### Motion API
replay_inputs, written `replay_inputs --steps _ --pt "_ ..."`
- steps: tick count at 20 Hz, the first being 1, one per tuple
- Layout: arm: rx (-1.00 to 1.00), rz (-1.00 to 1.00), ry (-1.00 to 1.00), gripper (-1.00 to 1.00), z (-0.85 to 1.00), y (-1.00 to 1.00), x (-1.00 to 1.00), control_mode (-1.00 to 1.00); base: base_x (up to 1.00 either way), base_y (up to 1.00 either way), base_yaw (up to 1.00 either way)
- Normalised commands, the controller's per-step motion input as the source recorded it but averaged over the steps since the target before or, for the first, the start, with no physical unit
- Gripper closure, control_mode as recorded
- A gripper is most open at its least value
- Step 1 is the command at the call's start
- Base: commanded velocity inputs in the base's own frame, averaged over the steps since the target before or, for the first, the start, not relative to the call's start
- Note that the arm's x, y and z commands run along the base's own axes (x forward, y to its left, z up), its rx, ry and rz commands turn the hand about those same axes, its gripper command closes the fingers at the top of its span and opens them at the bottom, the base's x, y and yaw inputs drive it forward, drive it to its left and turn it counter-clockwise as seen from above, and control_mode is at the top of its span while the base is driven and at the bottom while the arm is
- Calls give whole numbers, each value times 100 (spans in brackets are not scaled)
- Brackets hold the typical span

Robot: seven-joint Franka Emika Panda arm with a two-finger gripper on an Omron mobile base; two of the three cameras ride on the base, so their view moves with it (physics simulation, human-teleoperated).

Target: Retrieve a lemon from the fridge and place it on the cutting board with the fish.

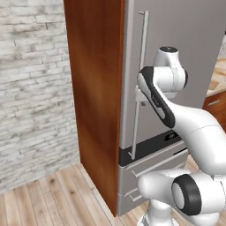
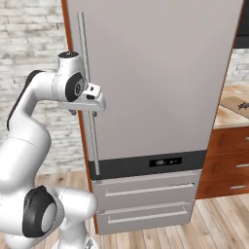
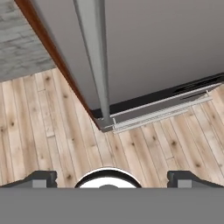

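Note:
The fridge (image 2: 155, 73) is a tall grey appliance with its door shut, so the lemon is hidden. Its long vertical bar handle (image 2: 87, 63) runs down the door's left side. My gripper (image 2: 84, 113) points down right at that handle, about halfway up it, open and holding nothing. In the hand view my gripper (image 3: 112, 177) has its fingertips (image 3: 43, 178) spread wide, and the handle (image 3: 98, 65) runs down the view to its lower end above the floor. The cutting board (image 2: 237, 106) lies on the counter at the far right with the dark fish (image 2: 241, 103) on it.
A tall red-brown wood panel (image 1: 95, 88) flanks the fridge's left side, with a pale brick wall (image 1: 31, 88) beyond it. Two fridge drawers (image 2: 146, 189) sit below the black display strip (image 2: 160, 162). Wooden cabinets (image 2: 228, 160) stand to the right. The floor (image 3: 52, 131) is light wood planks.

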Motion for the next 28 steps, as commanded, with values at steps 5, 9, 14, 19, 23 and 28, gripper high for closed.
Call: replay_inputs --steps 5,9,14,19,23,28 --pt "6 -2 -13 -100 -23 15 36 -100 0 0 0" --pt "10 0 -23 -100 -7 -6 32 -100 0 0 0" --pt "0 3 -6 -100 0 -7 21 -100 0 0 0" --pt "0 3 0 -100 0 0 28 -100 0 0 0" --pt "0 6 0 -100 0 0 27 -100 0 0 0" --pt "0 6 -1 -100 0 0 36 -100 0 0 0"
